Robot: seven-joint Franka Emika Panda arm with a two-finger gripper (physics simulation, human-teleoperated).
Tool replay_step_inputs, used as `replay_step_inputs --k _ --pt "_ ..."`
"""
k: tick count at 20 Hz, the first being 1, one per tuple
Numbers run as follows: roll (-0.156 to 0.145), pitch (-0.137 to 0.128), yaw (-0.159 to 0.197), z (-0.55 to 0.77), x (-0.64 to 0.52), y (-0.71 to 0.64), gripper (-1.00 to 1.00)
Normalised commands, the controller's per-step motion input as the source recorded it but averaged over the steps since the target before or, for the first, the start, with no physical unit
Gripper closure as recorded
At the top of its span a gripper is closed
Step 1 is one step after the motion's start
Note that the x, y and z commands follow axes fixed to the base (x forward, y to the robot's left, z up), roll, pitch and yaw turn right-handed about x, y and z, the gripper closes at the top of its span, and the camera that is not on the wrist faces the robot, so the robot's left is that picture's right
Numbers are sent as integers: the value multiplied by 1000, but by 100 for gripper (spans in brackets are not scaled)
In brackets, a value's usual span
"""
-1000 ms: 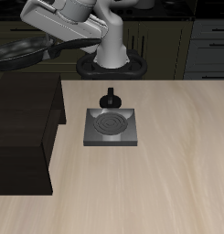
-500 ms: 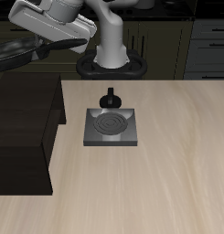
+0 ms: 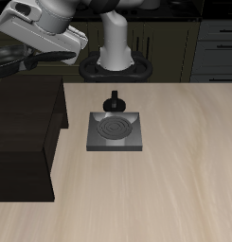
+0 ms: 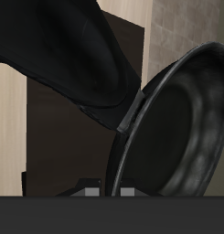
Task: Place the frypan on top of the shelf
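The arm has swung farther out over the shelf (image 3: pixel 27 142) since a second ago, carrying the frypan (image 3: pixel 15 59) with it. The gripper (image 3: pixel 40 52) is clamped on the pan's rim, holding the pan in the air above the shelf's flat top. Well away from the gripper, a small black stove knob and a grey burner plate (image 3: pixel 116 130) sit on the desk (image 3: pixel 174 170).

Desk layout, shelf at one side

The shelf (image 3: pixel 27 142) stands on the desk (image 3: pixel 174 180); the burner (image 3: pixel 116 130) lies beside it mid-desk, its knob (image 3: pixel 114 101) just behind; the frypan (image 3: pixel 15 59) hangs above the shelf.
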Motion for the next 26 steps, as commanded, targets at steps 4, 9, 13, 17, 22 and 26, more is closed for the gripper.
replay_step_inputs --k 4,9,13,17,22,26 --pt "-15 13 13 -176 160 -16 100" --pt "-26 58 -18 -321 234 -59 100" --pt "30 34 3 -261 76 206 100" --pt "12 72 36 -461 193 253 100" --pt "-34 105 4 -419 148 113 100" --pt "-68 83 31 -363 122 -84 100"
